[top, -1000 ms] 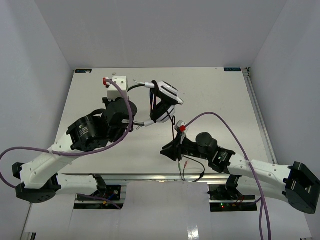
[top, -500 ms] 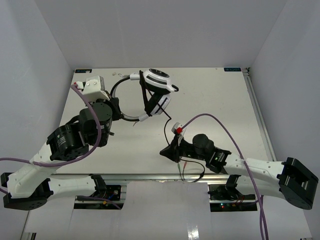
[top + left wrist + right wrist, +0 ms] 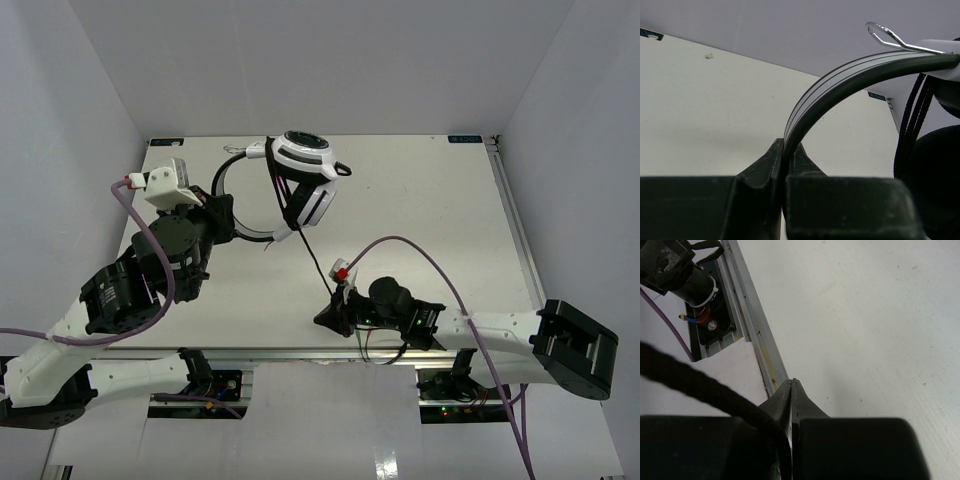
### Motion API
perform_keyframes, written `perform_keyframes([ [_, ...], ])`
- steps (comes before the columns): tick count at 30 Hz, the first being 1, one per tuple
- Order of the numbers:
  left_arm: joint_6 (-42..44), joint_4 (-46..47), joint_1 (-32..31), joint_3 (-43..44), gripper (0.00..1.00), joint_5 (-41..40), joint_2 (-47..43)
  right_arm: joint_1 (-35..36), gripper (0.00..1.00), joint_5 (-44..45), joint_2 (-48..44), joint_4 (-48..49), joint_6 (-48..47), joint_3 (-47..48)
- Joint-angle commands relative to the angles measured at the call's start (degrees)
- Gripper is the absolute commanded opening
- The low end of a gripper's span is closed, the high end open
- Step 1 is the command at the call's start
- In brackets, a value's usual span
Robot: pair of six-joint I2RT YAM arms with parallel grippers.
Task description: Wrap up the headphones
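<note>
The headphones (image 3: pixel 303 152) hang above the back of the table, with one white striped ear cup on top and the other (image 3: pixel 316 205) below it. My left gripper (image 3: pixel 222 212) is shut on the thin black headband (image 3: pixel 840 80), which rises in an arc from between its fingertips (image 3: pixel 785 150). The dark cord (image 3: pixel 315 262) runs taut from the cups down to my right gripper (image 3: pixel 322 318) near the table's front edge. In the right wrist view, that gripper (image 3: pixel 792 382) is shut, and the cord (image 3: pixel 700 385) enters its jaws from the left.
The table's metal front rail (image 3: pixel 752 340) lies just under the right gripper, with a motor and wiring (image 3: pixel 695 285) beyond it. Thick purple cables (image 3: pixel 420 240) loop off both arms. Thin loose wires (image 3: pixel 385 350) hang at the front edge. White walls enclose the table.
The left arm rose and turned, carrying the headphones with it. The right gripper shut on the cord and slid down-left toward the front edge, pulling the cord straighter.
</note>
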Motion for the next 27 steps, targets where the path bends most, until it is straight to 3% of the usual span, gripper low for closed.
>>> perform_keyframes([
  [1,-0.8,9.4,-0.1,0.1,0.0,10.1,-3.8,0.3,0.08,4.6,1.7,2.4,-0.6,1.4],
  [12,-3.7,3.9,-0.1,3.5,0.0,38.1,-6.5,-3.6,0.08,3.5,6.4,0.8,-2.2,6.5],
  [14,-1.7,2.1,-0.1,4.8,0.0,46.2,-5.0,-4.7,0.08,3.1,6.6,0.7,-2.2,7.0],
  [19,6.1,-10.1,-0.1,9.1,0.0,54.3,0.0,-12.2,0.08,1.1,3.1,-3.5,-2.2,8.7],
  [22,11.1,-15.5,-0.1,8.9,0.0,54.9,1.5,-18.7,0.08,-1.7,-0.1,-10.2,-2.6,11.5],
  [27,15.3,-18.6,-0.1,4.1,0.0,41.9,2.8,-25.8,0.08,-1.5,-5.5,-21.0,-4.7,17.4],
])
